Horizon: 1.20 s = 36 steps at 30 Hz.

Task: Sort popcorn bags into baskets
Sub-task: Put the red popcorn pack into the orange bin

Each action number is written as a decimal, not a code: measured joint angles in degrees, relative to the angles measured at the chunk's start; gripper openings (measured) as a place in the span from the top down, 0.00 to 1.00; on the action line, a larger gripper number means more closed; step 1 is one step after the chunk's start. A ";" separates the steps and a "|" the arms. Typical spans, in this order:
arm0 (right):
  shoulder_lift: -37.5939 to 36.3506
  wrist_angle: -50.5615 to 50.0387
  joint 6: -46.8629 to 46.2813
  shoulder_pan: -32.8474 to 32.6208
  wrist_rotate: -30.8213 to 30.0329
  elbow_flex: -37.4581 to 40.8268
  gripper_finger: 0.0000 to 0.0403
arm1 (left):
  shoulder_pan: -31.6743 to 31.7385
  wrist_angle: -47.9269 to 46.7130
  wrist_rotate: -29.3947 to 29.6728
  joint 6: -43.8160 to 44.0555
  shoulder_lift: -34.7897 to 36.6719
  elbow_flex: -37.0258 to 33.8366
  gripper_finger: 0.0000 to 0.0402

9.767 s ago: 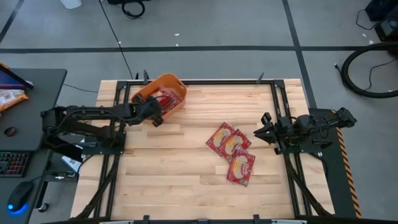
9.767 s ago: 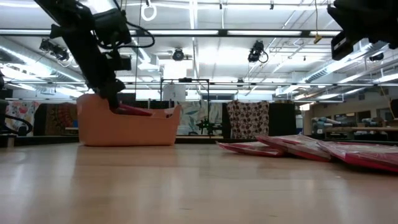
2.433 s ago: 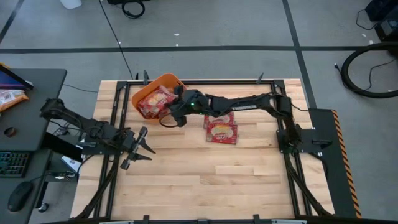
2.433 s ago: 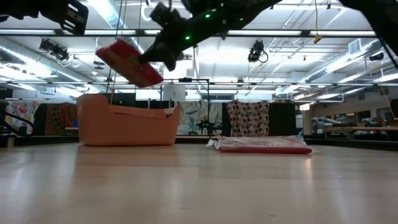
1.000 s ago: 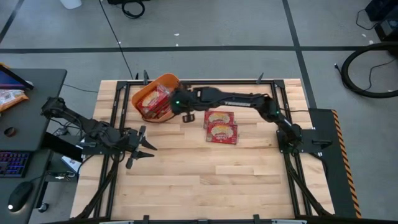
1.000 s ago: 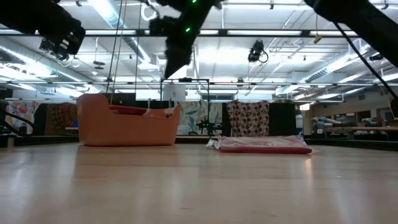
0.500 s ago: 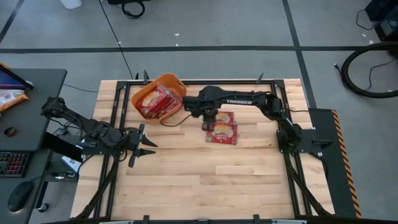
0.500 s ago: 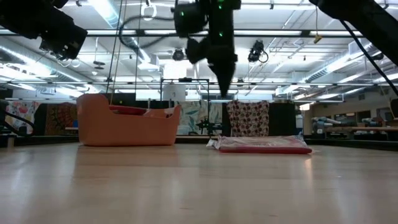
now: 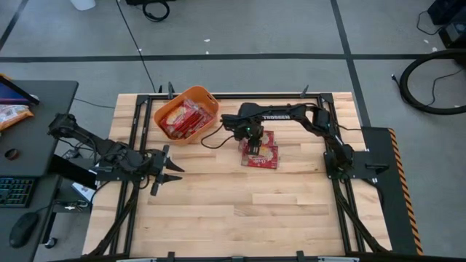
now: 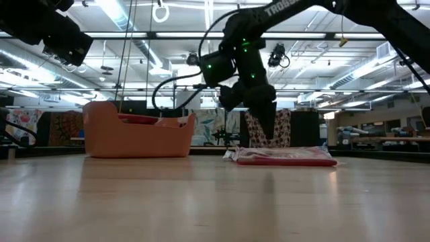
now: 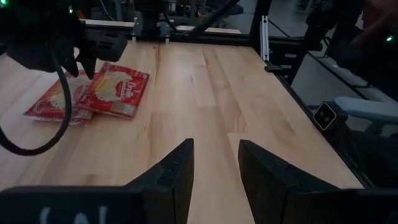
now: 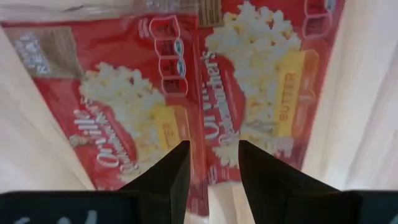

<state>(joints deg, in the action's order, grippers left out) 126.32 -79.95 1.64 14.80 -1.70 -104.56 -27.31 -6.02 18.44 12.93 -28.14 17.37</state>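
Note:
Two red popcorn bags (image 9: 262,156) lie flat side by side, slightly overlapping, on the table right of centre; they also show in the low view as the bags (image 10: 285,157) and in the right wrist view (image 12: 124,93). Several more red packets (image 9: 183,118) lie in the orange basket (image 9: 200,93) at the far left. My right gripper (image 9: 253,145) points down, open, just above the two bags (image 12: 267,74), its fingers over their shared seam. My left gripper (image 9: 169,169) waits open near the table's left edge.
The basket (image 10: 138,138) stands on the table near its far-left corner, well left of the bags. The right arm's links reach over the far side of the table (image 9: 291,114). Bare wood lies across the near half (image 9: 240,211). A desk with a keyboard stands beyond the left edge.
My right gripper has swung from beside the basket toward the table's right, then come down over the two bags on the table, fingers now pointing down. The bags have moved, and the basket has stayed where it was.

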 joint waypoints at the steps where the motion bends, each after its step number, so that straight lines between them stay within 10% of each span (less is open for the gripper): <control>1: 0.00 0.83 0.39 0.27 0.32 0.81 0.65 | 0.02 -0.02 0.00 0.00 0.00 0.00 0.68; 14: -0.29 6.24 3.27 1.10 5.60 9.85 0.68 | 0.02 -0.28 0.00 0.00 0.00 0.00 0.68; 24: -0.31 6.55 2.36 0.21 4.51 10.51 0.98 | 0.00 -0.26 0.00 0.00 0.00 0.00 0.68; 36: -7.00 5.26 -0.03 -1.66 0.21 4.83 0.98 | 0.02 -0.25 0.02 -0.02 -0.02 0.00 0.68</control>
<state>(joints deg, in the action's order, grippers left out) 119.32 -74.69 1.61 13.13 -1.49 -99.73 -27.29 -6.28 18.46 12.91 -28.16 17.37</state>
